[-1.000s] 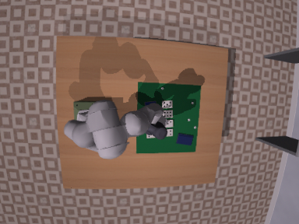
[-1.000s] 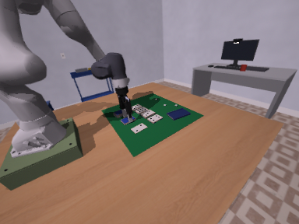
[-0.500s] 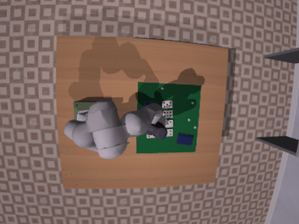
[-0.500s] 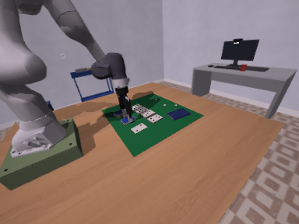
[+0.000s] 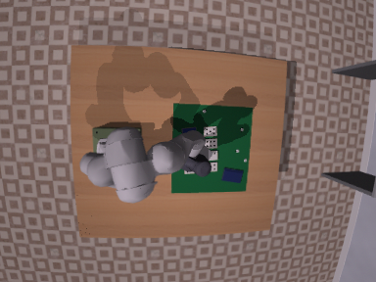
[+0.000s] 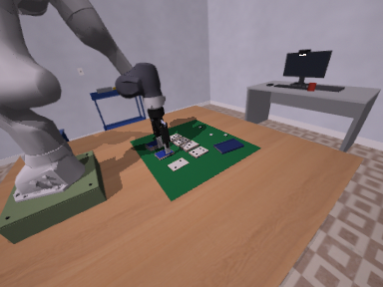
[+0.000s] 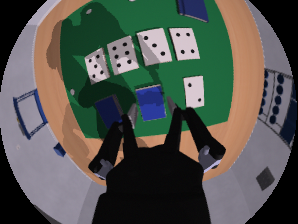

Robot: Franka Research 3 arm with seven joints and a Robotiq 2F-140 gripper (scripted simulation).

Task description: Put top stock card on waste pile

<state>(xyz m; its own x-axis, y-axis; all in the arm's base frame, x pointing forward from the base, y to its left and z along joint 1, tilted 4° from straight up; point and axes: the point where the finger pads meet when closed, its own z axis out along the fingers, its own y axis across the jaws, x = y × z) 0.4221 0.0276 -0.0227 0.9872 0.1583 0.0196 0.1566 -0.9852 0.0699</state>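
My gripper [image 7: 152, 104] hangs low over a blue face-down card [image 7: 152, 102] in the near row of the green mat [image 6: 194, 151]. Its fingers are part open, one at each side of the card, and they do not clamp it. The same card shows under the fingertips in the side view [image 6: 162, 154], with a pale edge below it. The face-up waste card [image 7: 194, 91] lies just to its right, also seen in the side view [image 6: 178, 163]. A second blue patch [image 7: 108, 111] lies to the left, partly hidden by a finger.
A row of several face-up cards [image 7: 140, 48] lies just beyond the near row. A thick blue pile [image 6: 228, 145] sits at the mat's far side. Small white pegs [image 6: 210, 135] dot the mat. The robot's base block [image 6: 47, 196] stands on the wooden table.
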